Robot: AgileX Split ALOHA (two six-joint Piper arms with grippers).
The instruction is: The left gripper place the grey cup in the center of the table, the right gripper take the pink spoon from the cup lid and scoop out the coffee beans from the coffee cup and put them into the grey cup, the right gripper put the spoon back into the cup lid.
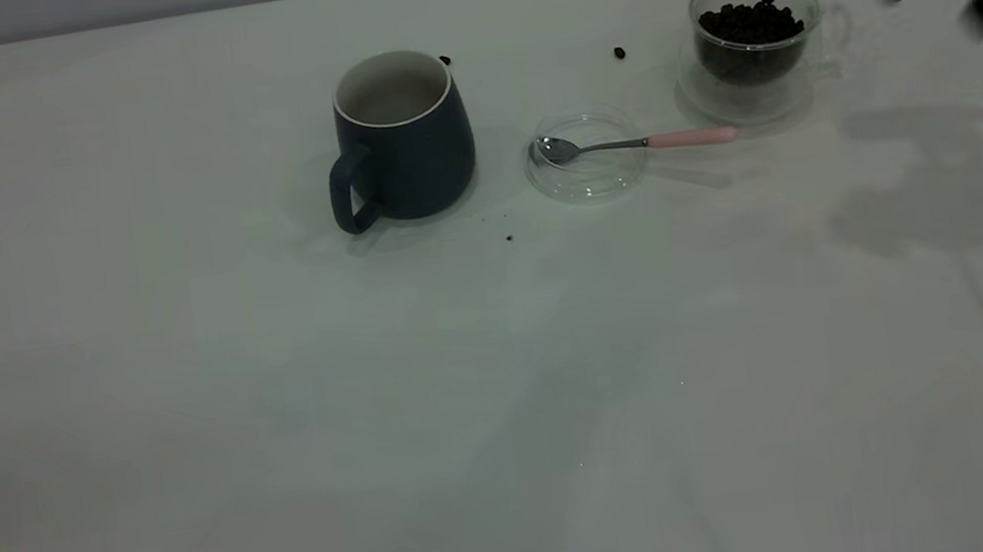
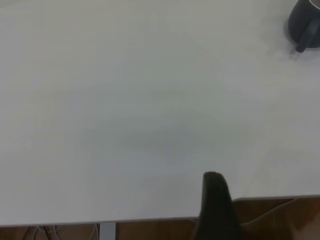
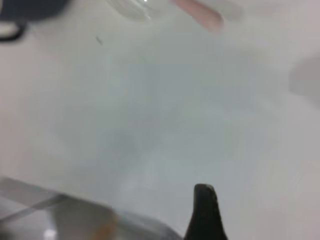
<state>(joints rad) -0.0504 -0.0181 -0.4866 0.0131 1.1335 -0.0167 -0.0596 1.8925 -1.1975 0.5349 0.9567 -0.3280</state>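
The grey cup [image 1: 404, 150] stands upright near the middle of the table [image 1: 469, 393], handle toward the front left; it also shows far off in the left wrist view [image 2: 304, 22]. The pink spoon [image 1: 626, 144] lies with its bowl in the cup lid [image 1: 587, 156] and its handle pointing right. The coffee cup [image 1: 755, 42], holding coffee beans [image 1: 748, 24], stands at the back right. My right gripper [image 1: 936, 8] is open and empty, raised just right of the coffee cup. My left gripper is out of the exterior view; one finger [image 2: 215, 200] shows over the table's edge.
Loose beans lie on the table: one [image 1: 619, 53] left of the coffee cup, one [image 1: 445, 60] behind the grey cup, one [image 1: 508, 238] in front of it. The right wrist view shows the spoon's handle [image 3: 197, 12] and the lid's edge [image 3: 132, 6].
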